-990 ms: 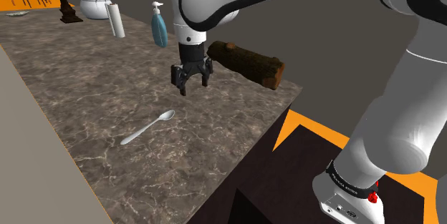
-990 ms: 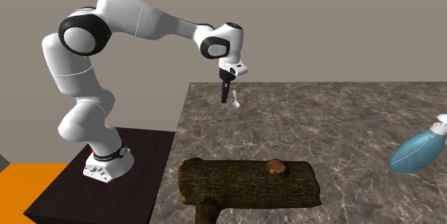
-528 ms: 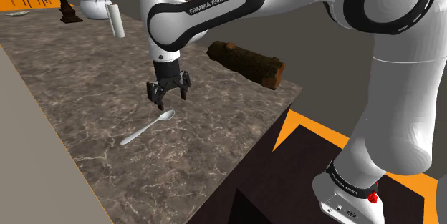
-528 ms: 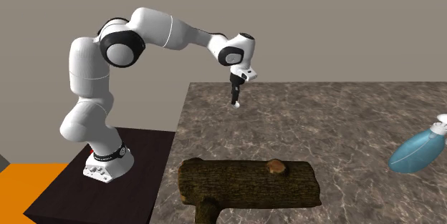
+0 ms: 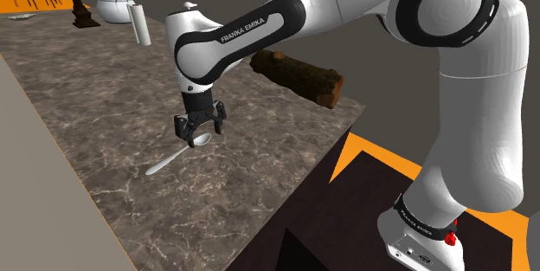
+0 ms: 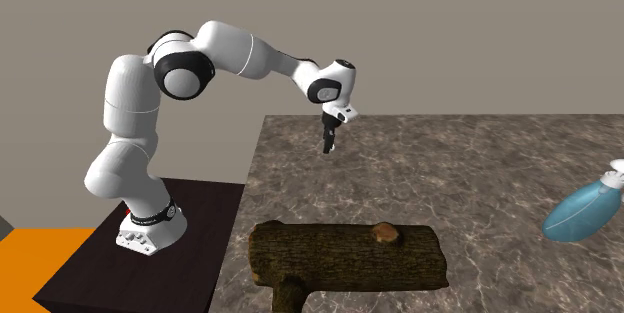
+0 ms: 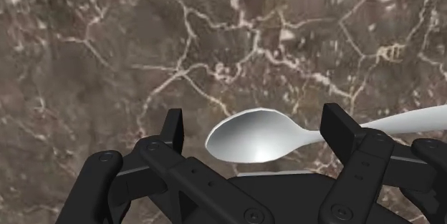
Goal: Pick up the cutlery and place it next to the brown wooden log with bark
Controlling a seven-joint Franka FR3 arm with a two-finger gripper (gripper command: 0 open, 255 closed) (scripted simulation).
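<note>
A silver spoon (image 5: 171, 159) lies flat on the brown marble counter (image 5: 104, 113), bowl toward the log. My black gripper (image 5: 200, 131) hangs open just over the bowl end, pointing down. In the wrist view the spoon bowl (image 7: 256, 137) sits between the two spread fingers (image 7: 172, 125), and its handle runs out past the other finger. Neither finger clasps it. The brown log with bark (image 5: 298, 74) lies near the counter's corner, well behind the gripper. In the second exterior view the gripper (image 6: 327, 146) hovers low over the far counter edge, with the log (image 6: 345, 254) in front.
A white roll (image 5: 138, 23), a white pot (image 5: 112, 5) and a dark figurine (image 5: 82, 11) stand at the counter's far end. A blue pump bottle (image 6: 588, 208) lies at the second exterior view's right. The counter edge (image 5: 286, 196) drops to a dark stand.
The arm swung toward the shoulder view's left and came down from beside the log to just over the spoon's bowl. The fingers stayed apart and the spoon has not moved.
</note>
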